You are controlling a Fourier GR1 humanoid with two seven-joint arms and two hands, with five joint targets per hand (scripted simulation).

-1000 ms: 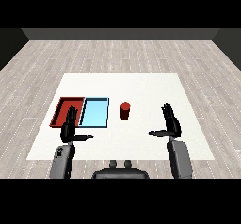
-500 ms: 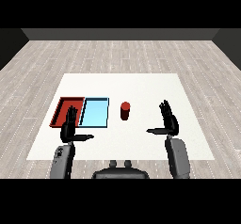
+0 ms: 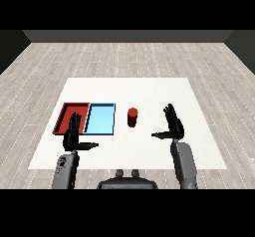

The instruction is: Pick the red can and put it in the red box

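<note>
The red can stands upright on the white table, just right of the light blue tray. The red tray lies to the left of the blue one. My right hand hovers to the right of the can, apart from it, fingers straight and thumb pointing left. In front of the red tray my left hand is raised, also open, and it covers part of that tray's near edge. Neither hand holds anything.
The white table stretches behind and to the right of the can. Its near edge runs beneath both forearms. A grey wooden floor surrounds it.
My right hand has drifted slightly left and up toward the can. The left hand and the can have not visibly moved.
</note>
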